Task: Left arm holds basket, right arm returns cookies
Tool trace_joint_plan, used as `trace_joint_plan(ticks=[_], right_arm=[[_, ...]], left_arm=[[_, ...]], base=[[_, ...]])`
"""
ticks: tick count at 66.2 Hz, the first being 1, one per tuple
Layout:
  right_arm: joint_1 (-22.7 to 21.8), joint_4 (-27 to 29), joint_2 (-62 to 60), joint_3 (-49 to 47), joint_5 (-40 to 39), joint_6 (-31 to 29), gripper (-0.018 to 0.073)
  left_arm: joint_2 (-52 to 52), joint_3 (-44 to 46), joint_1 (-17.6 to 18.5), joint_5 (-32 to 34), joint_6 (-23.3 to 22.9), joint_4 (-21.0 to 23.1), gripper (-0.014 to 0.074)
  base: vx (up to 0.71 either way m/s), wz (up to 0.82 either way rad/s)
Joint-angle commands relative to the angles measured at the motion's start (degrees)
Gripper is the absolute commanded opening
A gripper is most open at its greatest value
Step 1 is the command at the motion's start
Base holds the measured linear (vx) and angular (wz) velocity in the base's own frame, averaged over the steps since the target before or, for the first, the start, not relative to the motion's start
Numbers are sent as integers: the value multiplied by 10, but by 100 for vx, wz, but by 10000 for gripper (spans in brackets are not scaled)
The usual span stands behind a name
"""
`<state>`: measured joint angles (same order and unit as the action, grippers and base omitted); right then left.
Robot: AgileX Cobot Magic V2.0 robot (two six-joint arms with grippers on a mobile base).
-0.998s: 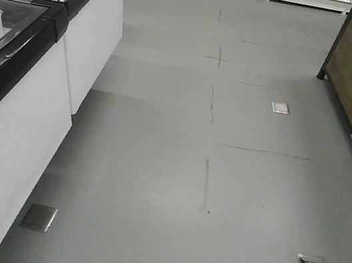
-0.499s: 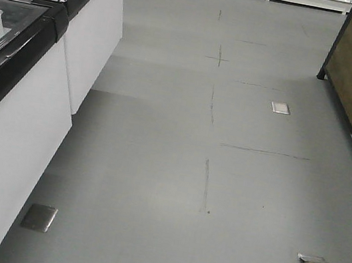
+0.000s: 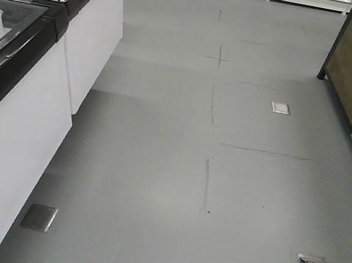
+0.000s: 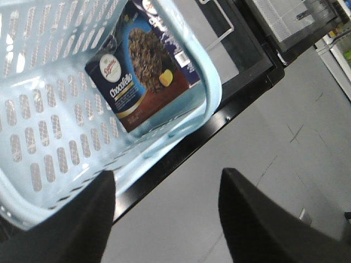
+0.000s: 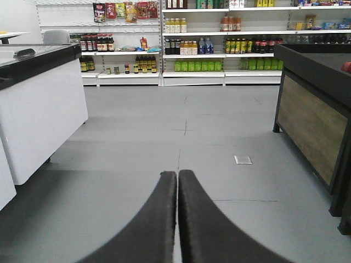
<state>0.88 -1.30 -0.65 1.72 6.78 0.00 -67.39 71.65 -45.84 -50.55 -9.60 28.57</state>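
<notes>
My left gripper (image 4: 167, 181) has its jaws wide apart, with nothing between them. Just past them is the light blue basket (image 4: 55, 109). The cookies (image 4: 140, 71) lie inside it, against the slotted wall. My right gripper (image 5: 177, 175) has its jaws pressed together and empty, above the grey floor (image 5: 137, 164). Far off stand shelves (image 5: 219, 38) of bottles.

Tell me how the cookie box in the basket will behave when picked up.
The cookie box is a flat-sided carton, so it probably grips stiffly but could dent if squeezed hard. Being cardboard, it's likely light for its size. It lies loose in the smooth plastic basket, so it may slide or tip when nudged.
</notes>
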Motion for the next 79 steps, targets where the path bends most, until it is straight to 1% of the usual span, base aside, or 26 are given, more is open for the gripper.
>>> trace_joint_plan(ticks=[1, 5, 10, 15, 19, 21, 28, 36, 41, 43, 50, 57, 73, 79], right_arm=[[1, -3, -6, -1, -44, -5, -9], [1, -3, -6, -1, -44, -5, -9], [1, -3, -6, -1, -44, -5, -9], [1, -3, -6, -1, -44, -5, -9], [1, -3, -6, -1, -44, -5, -9], [1, -3, -6, -1, -44, -5, -9], [1, -3, -6, -1, -44, -5, -9], [1, -3, -6, -1, -44, -5, -9], [1, -3, -6, -1, -44, -5, -9], [1, -3, -6, -1, -44, -5, -9], [1, -3, -6, -1, -44, -5, -9], [1, -3, -6, -1, -44, -5, -9], [1, -3, -6, -1, -44, -5, -9], [1, -3, -6, -1, -44, -5, -9]], left_arm=[[-3, 33, -24, 47, 64, 65, 396], [-21, 43, -39, 46, 74, 90, 396], [-39, 51, -56, 44, 74, 113, 396], [-59, 57, -71, 44, 76, 145, 396], [-73, 57, -81, 43, 91, 177, 396], [-81, 57, -85, 40, 104, 200, 396], [-113, 57, -90, 31, 174, 285, 396], [-146, 57, -90, 19, 250, 401, 396], [-164, 57, -90, 12, 274, 449, 396], [-170, 57, -90, 12, 281, 460, 396], [-192, 57, -90, 12, 284, 496, 396], [-206, 57, -90, 17, 291, 517, 396], [-230, 57, -90, 25, 344, 601, 396], [-242, 57, -90, 23, 349, 635, 396]], base=[[0, 0], [0, 0], [0, 0], [0, 0], [0, 0], [0, 0], [0, 0], [0, 0], [0, 0], [0, 0], [0, 0], [0, 0], [0, 0], [0, 0]])
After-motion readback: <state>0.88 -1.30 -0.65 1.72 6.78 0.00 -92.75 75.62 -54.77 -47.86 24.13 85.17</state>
